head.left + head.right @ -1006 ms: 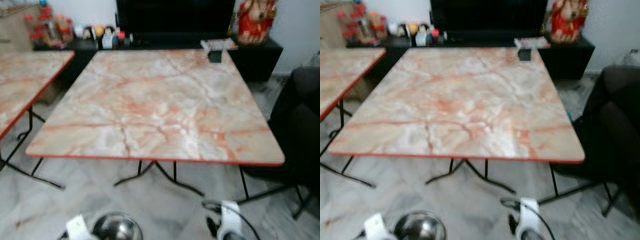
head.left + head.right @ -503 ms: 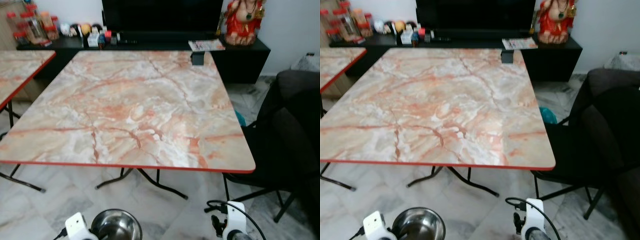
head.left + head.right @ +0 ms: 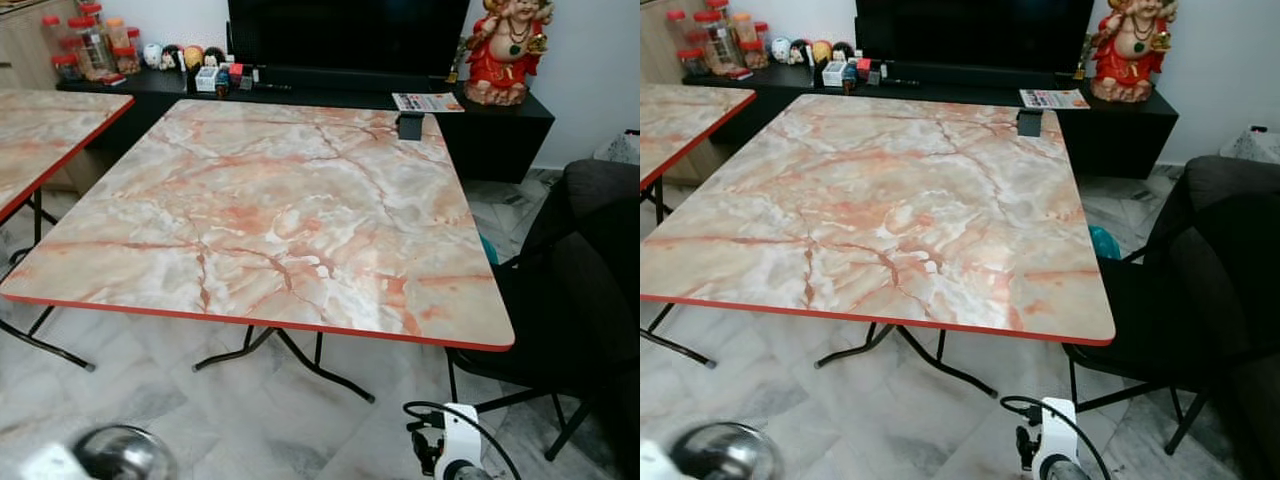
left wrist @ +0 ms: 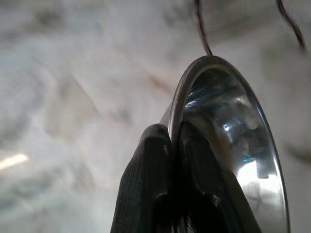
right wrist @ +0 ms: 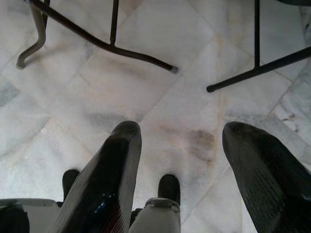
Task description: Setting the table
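Steel bowl (image 4: 228,145), its rim clamped between the left gripper (image 4: 177,170) fingers, has swung from low centre toward the robot's left, below the marble table's (image 3: 280,200) near edge; the head view has steadied, but the bowl is still swinging over the floor; the right gripper (image 5: 182,160) hangs idle, jaws apart, over the floor (image 5: 146,87).

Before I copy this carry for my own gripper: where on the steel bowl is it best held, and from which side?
By the rim, as the left gripper does: one finger outside the wall, one inside the steel bowl. Its thin lip fits between narrow fingers; the rounded, smooth body would probably slip. Come edge-on over the lip.
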{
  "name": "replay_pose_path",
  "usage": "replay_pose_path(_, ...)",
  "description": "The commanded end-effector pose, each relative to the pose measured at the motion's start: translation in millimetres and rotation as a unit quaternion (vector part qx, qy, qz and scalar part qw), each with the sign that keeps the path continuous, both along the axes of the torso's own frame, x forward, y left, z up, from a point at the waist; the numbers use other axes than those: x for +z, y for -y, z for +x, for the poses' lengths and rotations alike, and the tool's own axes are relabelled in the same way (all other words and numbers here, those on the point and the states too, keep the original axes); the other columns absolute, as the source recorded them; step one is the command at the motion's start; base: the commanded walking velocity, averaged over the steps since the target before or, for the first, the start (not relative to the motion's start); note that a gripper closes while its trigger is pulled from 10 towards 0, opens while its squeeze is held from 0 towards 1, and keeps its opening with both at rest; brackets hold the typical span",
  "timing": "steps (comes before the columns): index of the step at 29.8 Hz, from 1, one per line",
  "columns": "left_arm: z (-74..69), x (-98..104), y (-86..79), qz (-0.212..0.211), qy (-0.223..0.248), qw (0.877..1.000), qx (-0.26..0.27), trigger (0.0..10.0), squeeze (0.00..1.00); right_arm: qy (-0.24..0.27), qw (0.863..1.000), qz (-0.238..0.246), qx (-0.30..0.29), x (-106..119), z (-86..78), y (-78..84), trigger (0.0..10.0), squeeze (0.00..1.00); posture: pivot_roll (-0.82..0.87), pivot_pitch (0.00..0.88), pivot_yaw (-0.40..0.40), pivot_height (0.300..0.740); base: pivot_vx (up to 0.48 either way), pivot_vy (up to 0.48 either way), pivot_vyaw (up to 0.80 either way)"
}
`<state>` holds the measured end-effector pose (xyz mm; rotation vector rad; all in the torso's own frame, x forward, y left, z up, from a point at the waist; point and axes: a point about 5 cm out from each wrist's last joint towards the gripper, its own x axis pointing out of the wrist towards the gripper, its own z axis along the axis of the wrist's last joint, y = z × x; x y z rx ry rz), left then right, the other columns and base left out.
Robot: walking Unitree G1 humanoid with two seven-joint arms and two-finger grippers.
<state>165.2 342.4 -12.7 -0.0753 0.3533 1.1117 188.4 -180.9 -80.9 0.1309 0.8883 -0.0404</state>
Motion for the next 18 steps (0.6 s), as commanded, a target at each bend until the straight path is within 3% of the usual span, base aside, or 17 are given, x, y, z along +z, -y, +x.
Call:
replay_pose_path(1,1.0,20.5,-14.2,0.065,0.018,0.997,0.038,10.0,0.0,0.003,1.0,0.0,0.011,1.9,4.5,-2.6,10.0,0.0,0.03,0.0,-0.048,0.74,0.0,0.0,0.0)
replay_pose_path(3,0.9,26.9,-18.5,0.084,0.023,0.995,0.05,10.0,0.0,0.003,1.0,0.0,0.013,2.2,5.4,-3.6,10.0,0.0,0.04,0.0,-0.049,0.74,0.0,0.0,0.0)
replay_pose_path(4,0.8,37.9,-24.6,0.118,0.027,0.991,0.063,10.0,0.0,0.004,1.0,0.0,0.015,2.8,6.8,-4.7,10.0,0.0,0.04,0.0,-0.05,0.74,0.0,0.0,0.0)
replay_pose_path(5,0.2,55.1,-32.6,0.169,0.033,0.981,0.086,10.0,0.0,0.006,1.0,0.002,0.017,3.6,8.6,-6.1,10.0,0.0,0.04,0.0,-0.053,0.74,0.0,0.0,0.0)
replay_pose_path(7,-1.1,73.2,-40.6,0.211,0.043,0.97,0.111,10.0,0.0,0.007,1.0,0.003,0.019,4.3,10.3,-7.3,10.0,0.0,0.05,0.0,-0.054,0.74,0.0,0.0,0.0)
replay_pose_path(10,-2.6,104.8,-51.3,0.266,0.07,0.949,0.153,10.0,0.0,0.009,1.0,0.003,0.022,5.1,12.1,-8.3,10.0,0.0,0.06,0.0,-0.061,0.74,0.0,0.0,0.0)
replay_pose_path(11,1.2,125.9,-53.5,0.293,0.1,0.937,0.161,10.0,0.0,0.009,1.0,0.003,0.025,5.3,12.6,-8.7,10.0,0.0,0.06,0.0,-0.064,0.74,0.0,0.0,0.0)
replay_pose_path(13,3.7,135.3,-53.4,0.303,0.115,0.932,0.161,10.0,0.0,0.009,1.0,0.003,0.026,5.4,12.7,-9.0,10.0,0.0,0.06,0.0,-0.064,0.74,0.0,0.0,0.0)
replay_pose_path(16,38.5,170.6,-42.1,0.315,0.199,0.925,0.071,10.0,0.0,0.008,1.0,0.003,0.028,5.1,12.4,-9.4,10.0,0.0,0.07,0.0,-0.067,0.74,0.0,0.0,0.0)
replay_pose_path(18,68.6,189.3,-24.5,0.289,0.264,0.92,-0.023,10.0,0.0,0.007,1.0,0.003,0.029,4.9,12.0,-9.6,10.0,0.0,0.07,0.0,-0.067,0.74,0.0,0.0,0.0)
